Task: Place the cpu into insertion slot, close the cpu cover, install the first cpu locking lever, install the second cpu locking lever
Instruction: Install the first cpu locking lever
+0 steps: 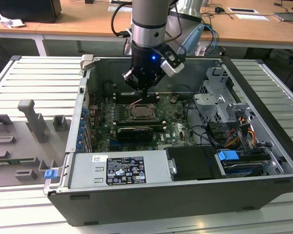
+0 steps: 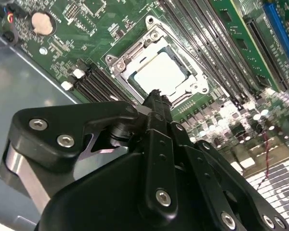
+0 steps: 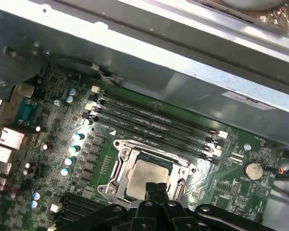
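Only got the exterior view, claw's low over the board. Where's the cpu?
Observer: In the first wrist view the cpu lies flat, metal top up, just beyond the claw.
Operator: Cover?
Observer: In the second wrist view the cpu cover lies down around the chip, which shows through its window.
Operator: Claw holding anything?
Observer: No. In both wrist views its tips are together with nothing between them, above the cover's edge.
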`<state>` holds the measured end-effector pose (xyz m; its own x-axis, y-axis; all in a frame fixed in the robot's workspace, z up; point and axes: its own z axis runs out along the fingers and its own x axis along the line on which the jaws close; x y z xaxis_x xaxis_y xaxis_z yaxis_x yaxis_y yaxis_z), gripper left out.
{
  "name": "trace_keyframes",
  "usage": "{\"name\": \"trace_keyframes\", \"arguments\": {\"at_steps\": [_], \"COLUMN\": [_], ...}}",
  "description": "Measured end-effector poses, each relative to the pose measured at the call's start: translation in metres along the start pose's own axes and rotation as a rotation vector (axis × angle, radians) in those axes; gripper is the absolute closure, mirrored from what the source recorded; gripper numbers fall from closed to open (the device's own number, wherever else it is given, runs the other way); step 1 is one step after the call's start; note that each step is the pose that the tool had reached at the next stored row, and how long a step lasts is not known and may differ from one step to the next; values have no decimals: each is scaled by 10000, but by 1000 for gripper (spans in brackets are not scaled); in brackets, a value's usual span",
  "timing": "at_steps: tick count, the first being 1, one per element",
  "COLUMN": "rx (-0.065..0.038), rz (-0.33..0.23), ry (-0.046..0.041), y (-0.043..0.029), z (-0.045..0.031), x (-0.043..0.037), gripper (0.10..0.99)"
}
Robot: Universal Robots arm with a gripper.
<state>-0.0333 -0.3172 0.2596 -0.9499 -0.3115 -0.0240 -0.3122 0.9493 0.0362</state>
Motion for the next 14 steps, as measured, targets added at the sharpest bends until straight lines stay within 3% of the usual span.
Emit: {"name": "trace_keyframes", "arguments": {"at_steps": [9, 12, 14], "rx": [53, 62, 6], "rz": [1672, 1970, 2135], "ry": [-92, -112, -148], "y": [-2, -3, -3], "z": [52, 61, 66], "x": [0, 1, 1], "gripper": [980, 980, 980]}}
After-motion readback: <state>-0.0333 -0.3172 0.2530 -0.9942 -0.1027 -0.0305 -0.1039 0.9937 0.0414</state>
